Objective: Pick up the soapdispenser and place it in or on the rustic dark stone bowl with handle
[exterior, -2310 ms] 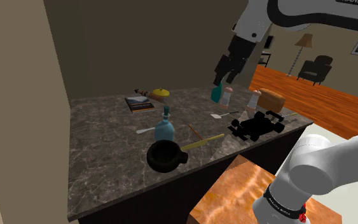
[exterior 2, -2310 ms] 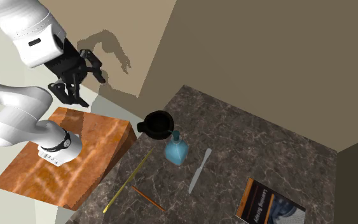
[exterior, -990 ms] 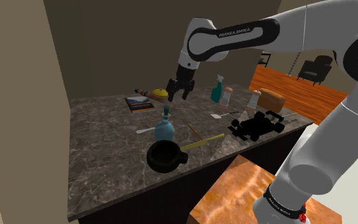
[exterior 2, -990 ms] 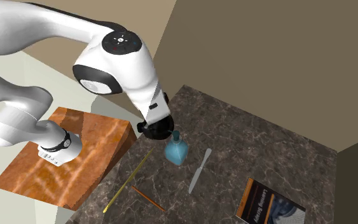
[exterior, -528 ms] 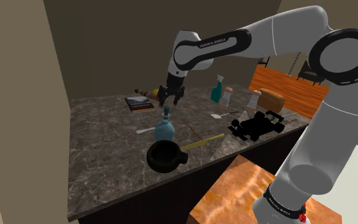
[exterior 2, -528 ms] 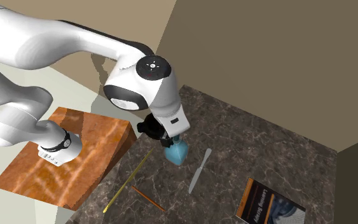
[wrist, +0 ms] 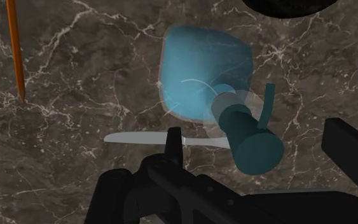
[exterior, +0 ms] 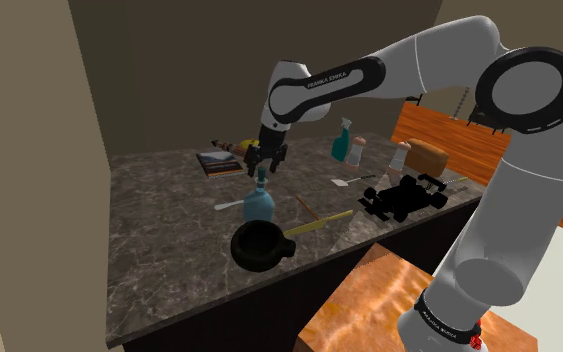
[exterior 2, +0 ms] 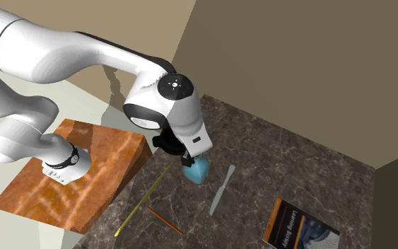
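The gripper (wrist: 258, 139) is easing lower over the rounded, translucent blue soap dispenser (wrist: 203, 73) on the veined dark marble counter (wrist: 69, 165), jaws spread wide.

Home, kitchen end. The dark marble desk (exterior: 159, 230) reads as a kitchen counter: spray bottle (exterior: 342, 143), bread loaf (exterior: 430, 154) and table knife (exterior 2: 220, 189) sit on it, plus household clutter, 1 book (exterior: 219, 163) and 1 toy racing car (exterior: 404, 193). Tan walls, with orange wood floor (exterior: 439, 122) beyond the desk.
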Tool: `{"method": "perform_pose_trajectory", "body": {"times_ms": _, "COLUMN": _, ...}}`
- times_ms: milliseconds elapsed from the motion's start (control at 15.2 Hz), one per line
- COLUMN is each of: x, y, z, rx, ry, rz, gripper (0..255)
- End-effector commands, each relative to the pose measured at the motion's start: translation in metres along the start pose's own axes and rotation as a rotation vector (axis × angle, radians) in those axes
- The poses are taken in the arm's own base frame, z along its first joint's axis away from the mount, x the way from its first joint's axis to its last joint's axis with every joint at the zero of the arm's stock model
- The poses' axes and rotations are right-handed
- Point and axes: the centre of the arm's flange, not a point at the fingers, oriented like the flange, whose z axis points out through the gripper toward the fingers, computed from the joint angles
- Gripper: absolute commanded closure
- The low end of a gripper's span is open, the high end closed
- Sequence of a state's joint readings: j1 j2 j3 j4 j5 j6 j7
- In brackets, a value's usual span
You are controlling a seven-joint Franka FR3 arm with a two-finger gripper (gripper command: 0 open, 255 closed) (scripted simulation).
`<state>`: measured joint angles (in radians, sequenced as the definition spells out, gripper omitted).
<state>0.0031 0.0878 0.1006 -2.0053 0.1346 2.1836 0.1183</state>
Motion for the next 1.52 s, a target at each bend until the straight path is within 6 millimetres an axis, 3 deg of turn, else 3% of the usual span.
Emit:
{"method": "perform_pose_trajectory", "body": {"times_ms": 0, "x": 0.000, "y": 0.000, "z": 0.001, "rx": 0.000, "ry": 0.000, "rz": 0.000, "gripper": 0}}
{"method": "perform_pose_trajectory", "body": {"times_ms": 198, "x": 0.000, "y": 0.000, "z": 0.001, "rx": 0.000, "ry": 0.000, "rz": 0.000, "gripper": 0}}
{"method": "perform_pose_trajectory", "body": {"times_ms": 264, "x": 0.000, "y": 0.000, "z": 0.001, "rx": 0.000, "ry": 0.000, "rz": 0.000, "gripper": 255}}
{"method": "perform_pose_trajectory", "body": {"times_ms": 858, "x": 0.000, "y": 0.000, "z": 0.001, "rx": 0.000, "ry": 0.000, "rz": 0.000, "gripper": 255}}
{"method": "perform_pose_trajectory", "body": {"times_ms": 1452, "x": 0.003, "y": -0.007, "z": -0.046, "rx": 0.000, "ry": 0.000, "rz": 0.000, "gripper": 255}}
